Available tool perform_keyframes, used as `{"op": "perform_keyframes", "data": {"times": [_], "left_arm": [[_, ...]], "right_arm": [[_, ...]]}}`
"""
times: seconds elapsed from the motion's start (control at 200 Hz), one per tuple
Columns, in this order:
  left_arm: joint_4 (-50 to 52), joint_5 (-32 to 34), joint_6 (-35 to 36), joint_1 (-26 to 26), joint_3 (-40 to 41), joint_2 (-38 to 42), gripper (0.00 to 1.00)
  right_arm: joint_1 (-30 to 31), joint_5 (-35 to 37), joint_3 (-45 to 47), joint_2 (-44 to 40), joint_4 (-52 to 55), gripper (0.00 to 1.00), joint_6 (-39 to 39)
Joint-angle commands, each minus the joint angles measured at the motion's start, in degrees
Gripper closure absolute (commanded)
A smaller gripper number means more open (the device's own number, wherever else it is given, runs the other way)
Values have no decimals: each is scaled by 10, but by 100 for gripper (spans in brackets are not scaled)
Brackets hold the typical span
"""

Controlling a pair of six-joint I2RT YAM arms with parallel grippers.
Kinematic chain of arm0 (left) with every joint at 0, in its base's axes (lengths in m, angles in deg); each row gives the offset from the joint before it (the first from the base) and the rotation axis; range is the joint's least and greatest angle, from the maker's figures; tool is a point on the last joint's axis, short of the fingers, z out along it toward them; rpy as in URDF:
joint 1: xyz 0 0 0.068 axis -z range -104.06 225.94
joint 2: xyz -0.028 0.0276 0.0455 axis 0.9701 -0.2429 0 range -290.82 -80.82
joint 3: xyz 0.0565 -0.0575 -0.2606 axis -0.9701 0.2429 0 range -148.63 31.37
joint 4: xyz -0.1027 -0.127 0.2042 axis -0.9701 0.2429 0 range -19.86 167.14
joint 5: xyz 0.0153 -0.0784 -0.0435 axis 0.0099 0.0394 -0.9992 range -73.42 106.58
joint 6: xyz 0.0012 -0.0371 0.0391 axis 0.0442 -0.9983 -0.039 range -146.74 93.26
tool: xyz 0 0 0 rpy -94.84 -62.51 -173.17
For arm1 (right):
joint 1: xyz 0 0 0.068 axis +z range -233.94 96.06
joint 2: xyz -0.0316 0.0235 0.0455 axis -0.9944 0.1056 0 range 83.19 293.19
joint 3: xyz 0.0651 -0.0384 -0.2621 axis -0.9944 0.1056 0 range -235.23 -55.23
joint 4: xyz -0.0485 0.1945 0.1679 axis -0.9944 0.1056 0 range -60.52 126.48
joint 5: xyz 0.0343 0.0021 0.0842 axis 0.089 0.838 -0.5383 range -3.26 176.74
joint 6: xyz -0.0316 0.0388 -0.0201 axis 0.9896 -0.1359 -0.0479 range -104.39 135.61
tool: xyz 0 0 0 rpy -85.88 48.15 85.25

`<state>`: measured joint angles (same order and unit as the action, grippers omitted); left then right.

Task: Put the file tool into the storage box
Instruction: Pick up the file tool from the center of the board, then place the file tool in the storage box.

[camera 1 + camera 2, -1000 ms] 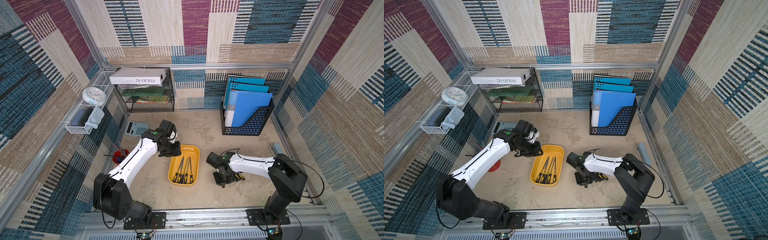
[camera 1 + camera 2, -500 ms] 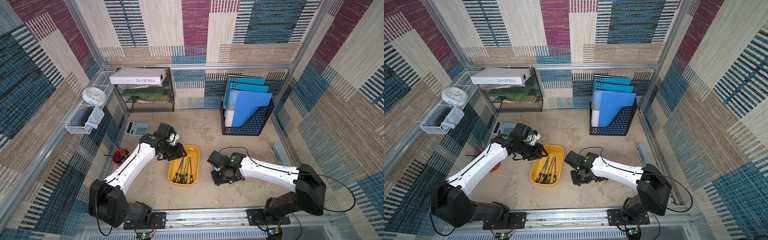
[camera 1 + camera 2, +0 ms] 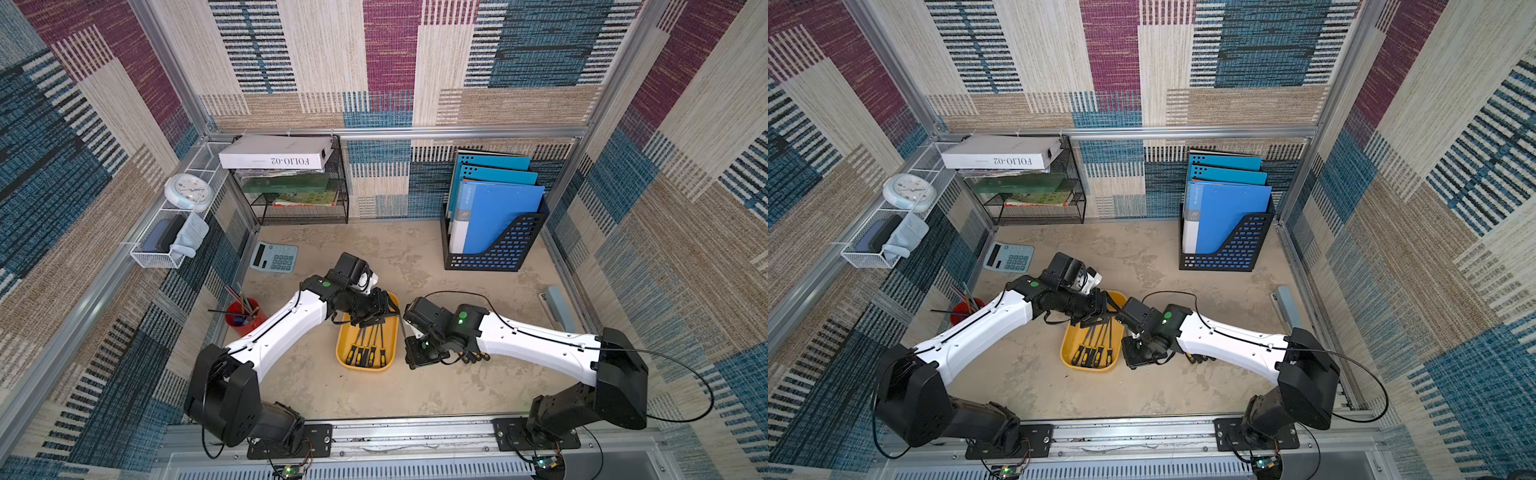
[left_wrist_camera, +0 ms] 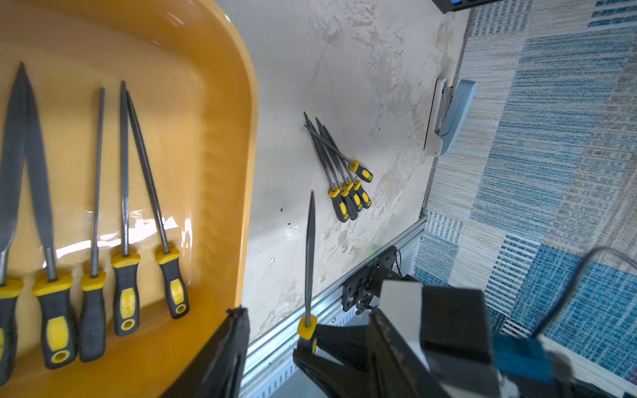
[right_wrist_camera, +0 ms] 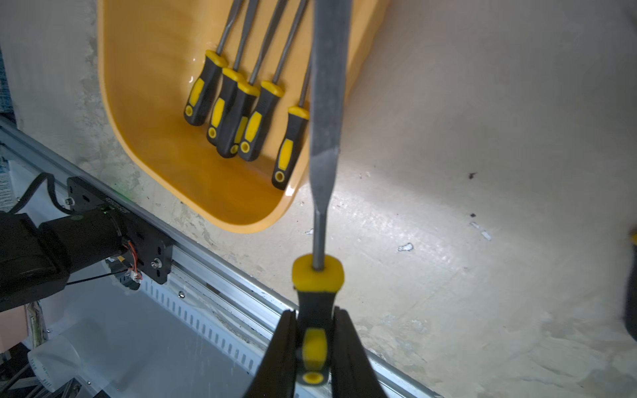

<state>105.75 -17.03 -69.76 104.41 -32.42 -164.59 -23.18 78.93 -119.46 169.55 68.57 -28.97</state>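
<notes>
The storage box is a yellow tray at mid-table, with several yellow-and-black files lying in it. My right gripper is shut on the handle of one file tool. It holds the file just off the tray's right rim, blade pointing toward the back. My left gripper hovers open over the tray's far right corner, close to the file's tip, with nothing in it. Several more files lie loose on the table under the right arm.
A calculator and a red pen cup sit at the left. A black mesh rack and a black holder of blue folders stand at the back. A grey stapler lies by the right wall. A metal rail runs along the front.
My left gripper has opened wider and swung right over the tray toward the right gripper. The right arm has carried the file left, up to the tray's right rim.
</notes>
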Motion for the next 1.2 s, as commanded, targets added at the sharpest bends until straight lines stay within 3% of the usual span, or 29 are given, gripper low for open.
{"op": "perform_keyframes", "data": {"times": [0.0, 0.215, 0.361, 0.471, 0.516, 0.616, 0.701, 0.791, 0.942, 1.197], "left_arm": [[-8, 25, 0, 4, -3, -13, 42], [-5, 44, 10, 5, -16, -37, 47], [13, 55, 26, 5, -34, -56, 82], [32, 65, 44, 5, -44, -61, 100], [42, 69, 54, 4, -49, -59, 100], [66, 76, 85, -3, -68, -61, 100], [96, 93, 117, -17, -91, -70, 100], [121, 113, 158, -28, -124, -88, 100], [140, 170, 214, -30, -158, -137, 100], [116, 196, 236, -30, -150, -201, 100]], "right_arm": [[6, -15, -11, 6, -26, 88, -8], [13, -44, -11, 8, -60, 87, -21], [13, -58, -7, 4, -83, 86, -33], [7, -66, -8, 1, -91, 81, -44], [0, -71, -7, -2, -89, 76, -48], [-21, -79, -5, -18, -85, 42, -69], [-48, -75, -12, -35, -52, 28, -70], [-82, -72, -13, -54, -17, 23, -66], [-135, -49, 1, -79, 43, 23, -57], [-168, 9, 39, -83, 99, 24, -42]]}}
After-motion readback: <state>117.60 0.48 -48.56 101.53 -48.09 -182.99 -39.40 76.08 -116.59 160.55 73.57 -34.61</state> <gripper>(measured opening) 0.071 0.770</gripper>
